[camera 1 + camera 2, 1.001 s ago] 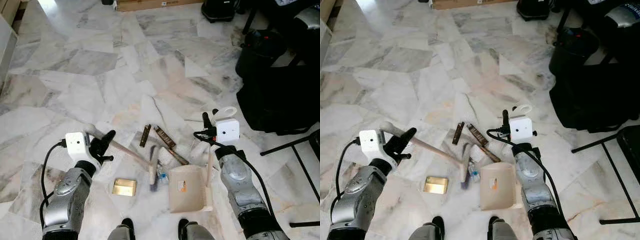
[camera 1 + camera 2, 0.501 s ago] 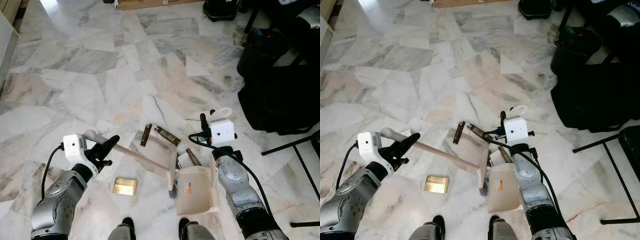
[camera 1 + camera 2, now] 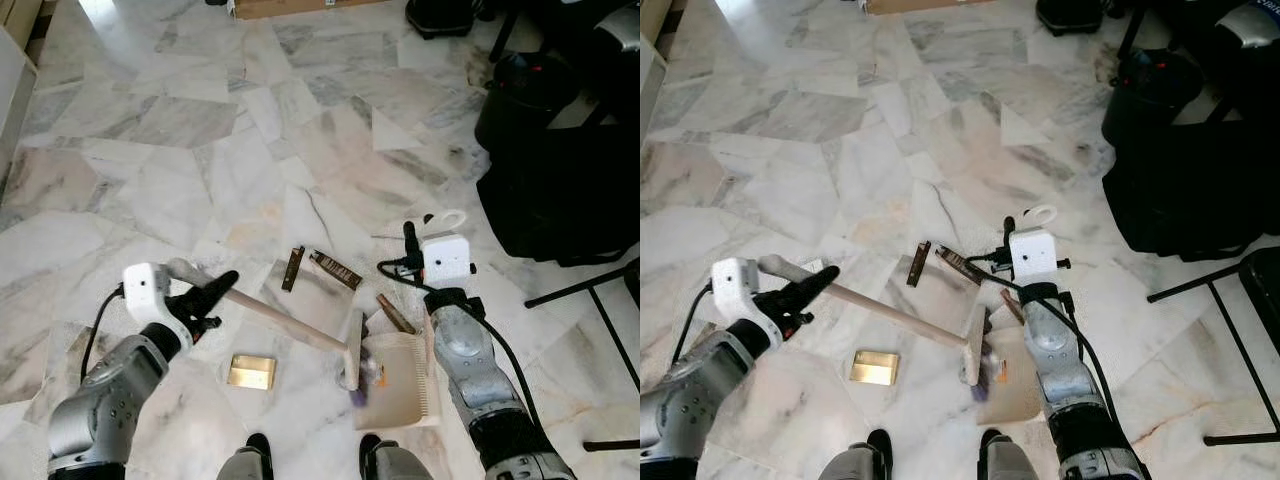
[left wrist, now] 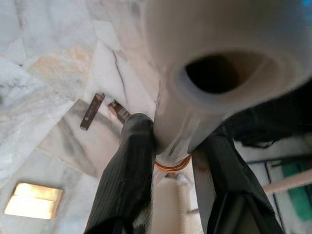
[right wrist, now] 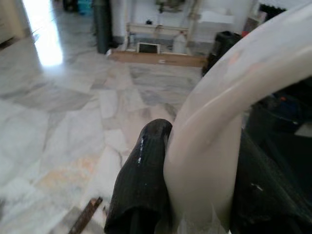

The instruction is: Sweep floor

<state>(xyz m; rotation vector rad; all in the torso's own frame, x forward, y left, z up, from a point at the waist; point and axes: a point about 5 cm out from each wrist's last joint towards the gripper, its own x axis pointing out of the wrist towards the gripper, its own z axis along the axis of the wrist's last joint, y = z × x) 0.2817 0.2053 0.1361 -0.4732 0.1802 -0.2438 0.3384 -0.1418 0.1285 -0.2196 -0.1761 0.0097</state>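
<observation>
Brush (image 3: 352, 350) head, 3 o'clock of earlier, is reaching dustpan (image 3: 398, 384); I'm keeping left end effector (image 3: 210, 295) pinching handle, right end effector (image 3: 408, 240) pinching dustpan.

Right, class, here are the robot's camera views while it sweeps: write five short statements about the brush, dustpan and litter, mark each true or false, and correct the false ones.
1. The left gripper holds the brush by its long handle. True.
2. The brush head is at the mouth of the dustpan. True.
3. The gold wrapper lies inside the dustpan. False: it lies on the floor, to the left of the brush head.
4. The right gripper is open and holds nothing. False: it is shut on the dustpan's pale handle.
5. Two dark strips lie on the floor beyond the brush. True.
</observation>
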